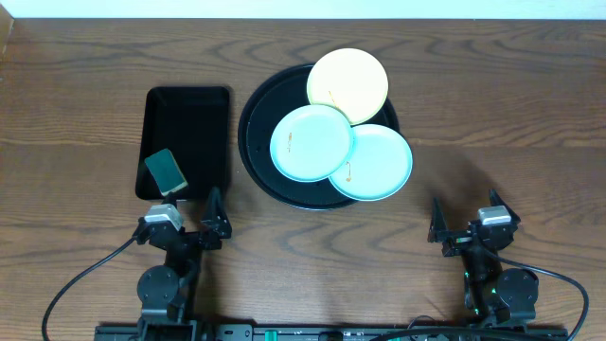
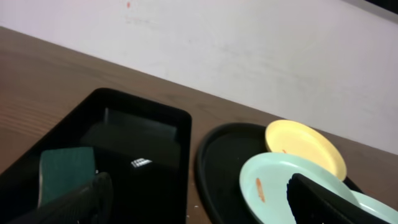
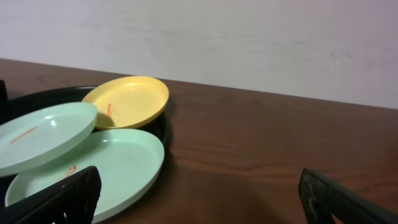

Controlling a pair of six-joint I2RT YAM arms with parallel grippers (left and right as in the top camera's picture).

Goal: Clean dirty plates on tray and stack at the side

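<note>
Three dirty plates lie overlapping on the round black tray: a pale yellow plate at the back, a mint-green plate on top at the left, and a second mint-green plate at the front right, each with orange-brown smears. My left gripper stands open near the table's front, below the rectangular tray, nothing between its fingers. My right gripper stands open at the front right, over bare wood. From the left wrist I see the yellow plate and the top mint plate.
A smaller rectangular black tray sits left of the round tray, with a dark green sponge in its near left corner. A pale wall runs along the table's far edge.
</note>
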